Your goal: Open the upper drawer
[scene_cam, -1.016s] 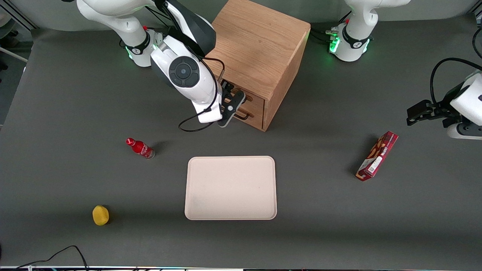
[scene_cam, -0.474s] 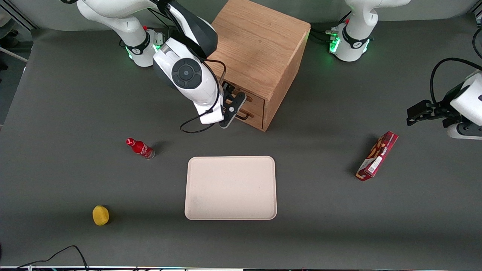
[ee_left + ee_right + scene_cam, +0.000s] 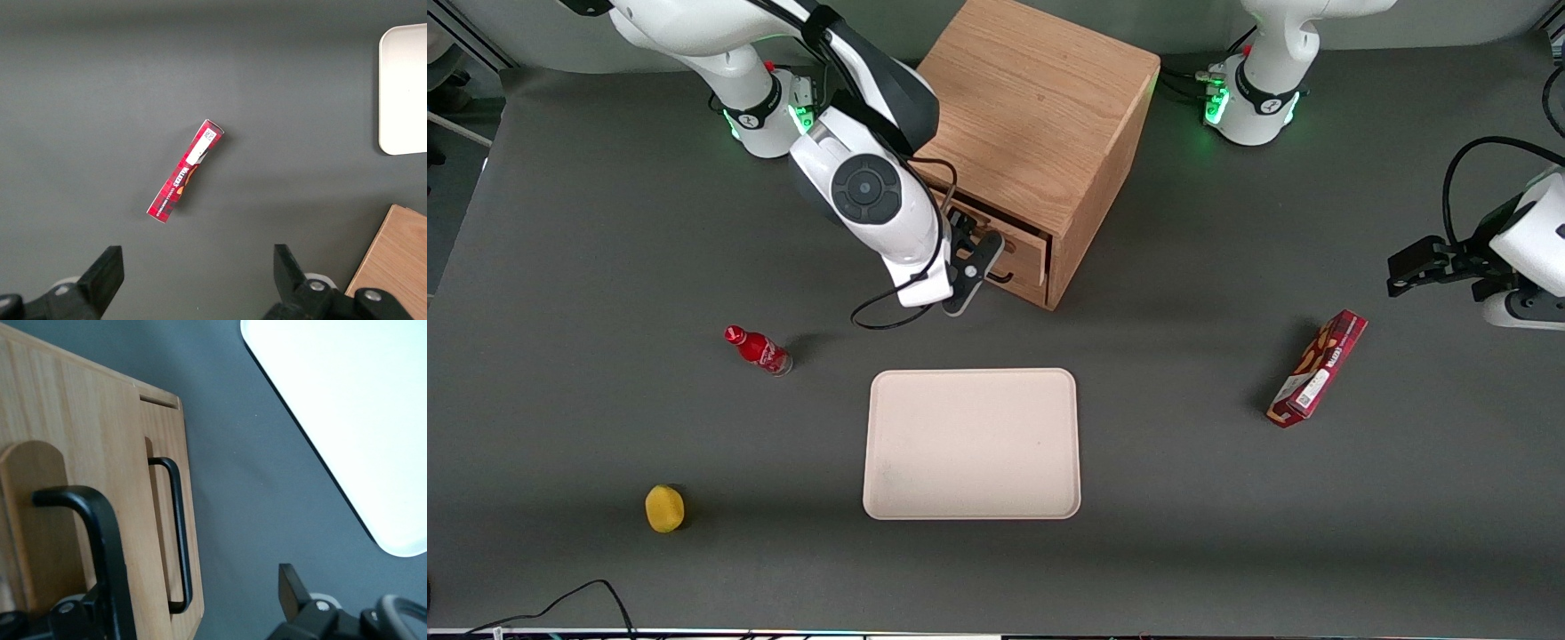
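Note:
The oak cabinet point(image 3: 1040, 116) stands at the back of the table. Its upper drawer point(image 3: 1024, 253) is slid out a little, with a dark gap above its front. My right gripper point(image 3: 971, 267) is right in front of that drawer, at its handle. In the right wrist view the gripper point(image 3: 197, 593) is open. The upper drawer's black bar handle point(image 3: 100, 520) lies against one finger, and the other finger point(image 3: 290, 587) hangs free over the table. The upper drawer front point(image 3: 87, 420) overlaps the bottom drawer point(image 3: 160, 427), whose matching handle point(image 3: 179, 533) is untouched.
A beige tray point(image 3: 971, 443) lies nearer the front camera than the cabinet and also shows in the right wrist view point(image 3: 347, 420). A red bottle point(image 3: 758, 349) and a yellow object point(image 3: 664, 508) lie toward the working arm's end. A red box point(image 3: 1318, 368) lies toward the parked arm's end.
My gripper has moved away from the cabinet toward the front camera. The upper drawer has slid out with it and now covers most of the bottom drawer's front.

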